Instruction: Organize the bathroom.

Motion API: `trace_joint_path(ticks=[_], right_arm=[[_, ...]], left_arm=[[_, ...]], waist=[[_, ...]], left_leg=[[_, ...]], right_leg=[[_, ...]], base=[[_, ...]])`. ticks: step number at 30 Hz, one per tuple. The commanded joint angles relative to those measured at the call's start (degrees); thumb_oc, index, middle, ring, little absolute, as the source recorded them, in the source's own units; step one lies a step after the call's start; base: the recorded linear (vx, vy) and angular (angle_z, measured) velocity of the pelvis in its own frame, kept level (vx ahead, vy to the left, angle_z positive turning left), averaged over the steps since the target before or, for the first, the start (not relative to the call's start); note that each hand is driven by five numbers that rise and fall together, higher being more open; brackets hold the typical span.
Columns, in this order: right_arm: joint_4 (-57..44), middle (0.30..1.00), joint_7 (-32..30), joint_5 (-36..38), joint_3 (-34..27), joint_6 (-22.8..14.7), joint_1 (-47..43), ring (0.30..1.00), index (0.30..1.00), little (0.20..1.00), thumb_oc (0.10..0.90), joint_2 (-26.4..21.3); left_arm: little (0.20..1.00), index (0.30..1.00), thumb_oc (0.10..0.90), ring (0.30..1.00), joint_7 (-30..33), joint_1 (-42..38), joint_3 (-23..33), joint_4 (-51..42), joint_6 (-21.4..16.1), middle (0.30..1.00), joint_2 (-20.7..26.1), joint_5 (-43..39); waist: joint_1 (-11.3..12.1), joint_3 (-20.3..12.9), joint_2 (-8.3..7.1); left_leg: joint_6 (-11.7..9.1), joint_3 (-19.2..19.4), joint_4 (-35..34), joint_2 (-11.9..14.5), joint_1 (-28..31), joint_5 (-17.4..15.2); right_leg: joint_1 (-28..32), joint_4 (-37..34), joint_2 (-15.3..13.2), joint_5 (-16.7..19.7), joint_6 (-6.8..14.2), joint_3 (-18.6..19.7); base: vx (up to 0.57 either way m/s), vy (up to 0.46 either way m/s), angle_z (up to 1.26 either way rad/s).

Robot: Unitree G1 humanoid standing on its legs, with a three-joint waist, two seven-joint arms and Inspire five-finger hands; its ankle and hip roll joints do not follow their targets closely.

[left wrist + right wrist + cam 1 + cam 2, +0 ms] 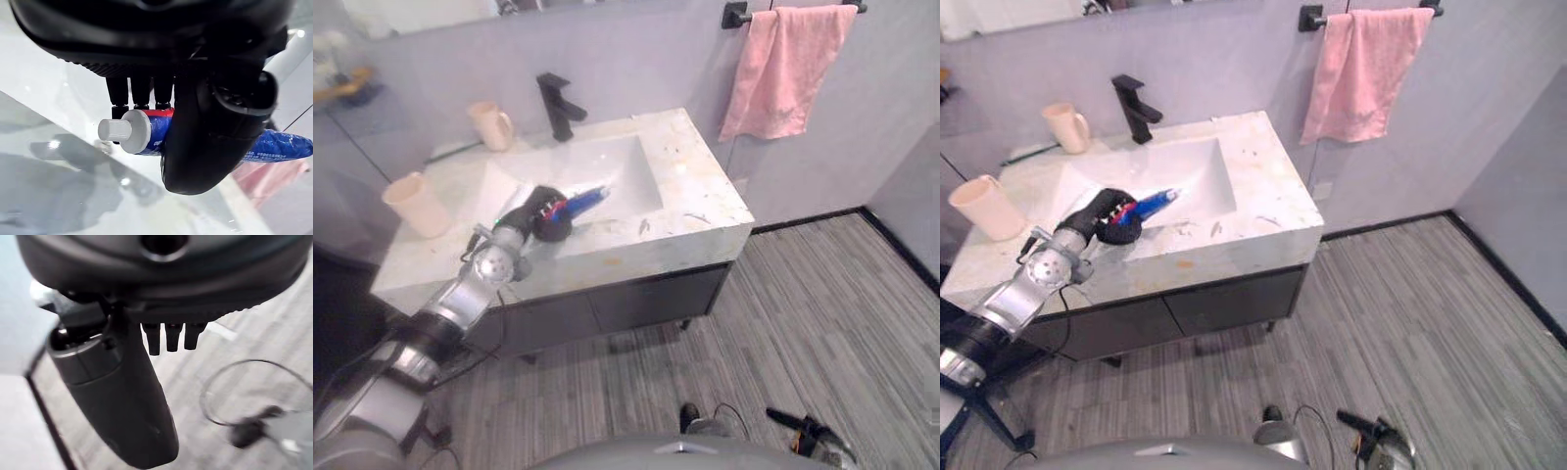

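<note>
From the head views, the left hand [545, 212] is clamped round a blue toothpaste tube [584, 201] over the sink basin [626, 171], probably lifting it out to put away. A cream cup [417, 204] stands beside the hand on the marble counter [695, 186]; a pink towel [783, 69] hangs beyond. Its wrist view shows the thumb wrapped over the tube, white cap [116, 130] protruding. The right hand [146, 377] hangs over the wood floor [254, 347], fingers loose, empty.

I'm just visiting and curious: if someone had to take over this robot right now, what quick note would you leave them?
Left robot hand: curled round a blue toothpaste tube, held over the sink basin.
Right robot hand: fingers relaxed, holding nothing, hanging low above the floor.
On the counter: one cup at the near left, another cup beside the black faucet. A pink towel hangs on its bar.
Done: tube picked up. Left: set it somewhere, perhaps in a cup.
</note>
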Motion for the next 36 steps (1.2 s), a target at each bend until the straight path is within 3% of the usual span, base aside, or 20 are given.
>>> trace_joint_path(ticks=[1,3,4,5,7,8,11,15,19,21,25,30,36], right_arm=[[-8.73,0.9,-10.86,-1.34,-4.74,-8.47,-1.84,0.9,0.9,0.9,0.8,-7.97],[-18.12,0.9,-14.91,-4.31,-11.18,-12.06,-1.66,0.9,0.9,0.9,0.8,-11.89],[-28.58,0.9,-19.49,-7.57,-15.79,-11.15,-1.82,0.9,0.9,0.9,0.8,-14.31],[-35.2,0.9,-22.03,-11.83,-18.18,-13.16,-2.06,0.9,0.9,0.9,0.8,-15.37],[-42.11,0.9,-22.66,-14.32,-19.92,-14.74,-2.77,0.9,0.9,0.9,0.8,-16.21],[-45.25,0.9,-22.54,-16.52,-20.5,-18.46,-3.42,0.9,0.9,0.9,0.8,-16.79],[-57.75,0.9,-18.76,-21.99,-15.43,-21.27,-13.22,0.9,0.9,0.9,0.8,-21.49],[-63.46,0.9,-8.36,-18.48,-5.93,-23.39,-25.18,0.9,0.9,0.9,0.8,-24.44],[-63.84,0.9,2.37,-11.42,5.43,-19.99,-37.86,0.9,0.9,0.9,0.8,-23.5],[-63.59,0.9,4.59,-8.89,8.43,-18.77,-41.01,0.9,0.9,0.9,0.8,-23.88],[-59.35,0.9,14.78,1.49,16.31,-14.01,-49.49,0.9,0.9,0.9,0.8,-23.85],[-54.16,0.9,19.48,4.6,19.63,-10.57,-52.5,0.9,0.9,0.9,0.8,-23.46],[-50.6,0.9,23.07,5.33,22.41,-7.01,-53.88,0.9,0.9,0.9,0.8,-20.42]], left_arm=[[0.3,0.3,0.4,0.3,6.86,-9.15,12.34,-8.0,-4.46,0.3,6.48,-8.49],[0.3,0.3,0.4,0.3,8.06,-8.92,16.84,-12.64,-3.01,0.3,8.29,-14.81],[0.3,0.3,0.4,0.3,7.84,-8.44,20.06,-15.65,-1.25,0.3,9.24,-18.95],[0.3,0.3,0.4,0.3,9.04,-7.97,21.91,-17.04,-1.97,0.3,9.61,-22.54],[0.3,0.3,0.4,0.3,9.97,-7.76,23.52,-18.39,-2.1,0.3,9.81,-25.67],[0.3,0.3,0.4,0.3,10.94,-7.8,24.02,-18.79,-2.74,0.3,9.77,-27.51],[0.3,0.3,0.4,0.3,15.72,-10.91,21.96,-20.89,-3.6,0.3,8.26,-32.17],[0.3,0.3,0.4,0.3,17.25,-12.96,18.26,-22.77,-3.43,0.3,4.66,-33.08],[0.3,0.3,0.4,0.3,15.97,-12.53,13.77,-23.02,-6.12,0.3,-1.98,-31.66],[0.3,0.3,0.4,0.3,15.26,-12.24,12.4,-22.68,-7.32,0.3,-3.71,-31.16],[0.3,0.3,0.4,0.3,12.31,-10.67,8.87,-20.2,-10.86,0.3,-8.73,-30.13],[0.3,0.3,0.4,0.3,10.72,-9.63,8.08,-19.55,-14.02,0.3,-11.02,-28.02],[0.3,0.3,0.4,0.3,9.89,-9.89,6.37,-19.44,-13.73,0.3,-13.53,-26.85]], waist=[[-1.56,-2.25,-0.55],[-1.72,-2.42,-0.55],[-1.8,-2.27,-0.35],[-1.76,-2.32,-0.08],[-1.65,-2.38,0.21],[-1.65,-2.41,0.37],[-0.35,-2.71,0.59],[1.13,-2.9,-0.12],[3.07,-3.18,-1.41],[3.56,-3.27,-1.76],[5.69,-3.85,-3.28],[7.01,-4.04,-4.39],[7.94,-4.1,-4.92]], left_leg=[[3.47,3.0,3.31,-3.83,-0.78,-3.49],[3.28,2.57,3.07,-3.97,-1.18,-3.16],[3.28,1.91,2.69,-4.22,-0.94,-3.24],[3.3,1.5,2.56,-4.42,-1.16,-3.15],[3.3,1.23,2.48,-4.56,-1.54,-2.82],[3.36,0.94,2.35,-4.75,-1.31,-3.11],[3.72,0.29,2.22,-5.55,-1.97,-2.86],[3.94,0.07,2.06,-5.9,-2.28,-2.74],[3.73,-0.27,1.74,-5.71,-2.47,-2.26],[3.66,-0.46,1.7,-5.63,-2.55,-2.06],[3.41,-1.24,2.02,-5.39,-3.12,-1.82],[3.17,-1.96,2.47,-5.39,-3.51,-1.88],[3.26,-2.51,2.39,-5.44,-3.49,-1.96]], right_leg=[[2.11,6.14,1.07,-11.72,3.84,4.92],[1.82,5.86,1.27,-11.32,3.89,5.39],[2.17,5.9,1.46,-11.73,3.97,5.79],[2.1,5.96,1.64,-11.83,3.97,6.17],[1.83,5.89,1.77,-11.51,3.98,6.53],[2.05,5.96,1.75,-11.89,4.14,6.6],[1.54,5.88,1.97,-11.64,4.18,7.13],[1.4,5.42,1.88,-11.54,4.14,7.12],[1.62,4.85,1.78,-11.28,3.86,6.04],[1.73,4.74,1.67,-11.18,3.79,5.47],[2.13,4.5,1.23,-10.97,3.49,3.3],[2.32,4.49,0.81,-10.78,3.36,1.86],[2.36,4.24,0.49,-10.34,3.43,0.95]], base=[[-0.01,0.06,-0.14],[0.0,0.064,-0.11],[0.01,0.081,-0.07],[0.03,0.103,-0.08],[-0.01,0.07,-0.16],[-0.02,0.081,-0.11],[-0.03,0.102,-0.06],[-0.03,0.05,-0.15],[-0.01,0.004,0.0],[-0.01,-0.018,0.06],[-0.01,-0.044,0.21],[0.01,-0.029,0.26],[0.01,-0.015,0.19]])
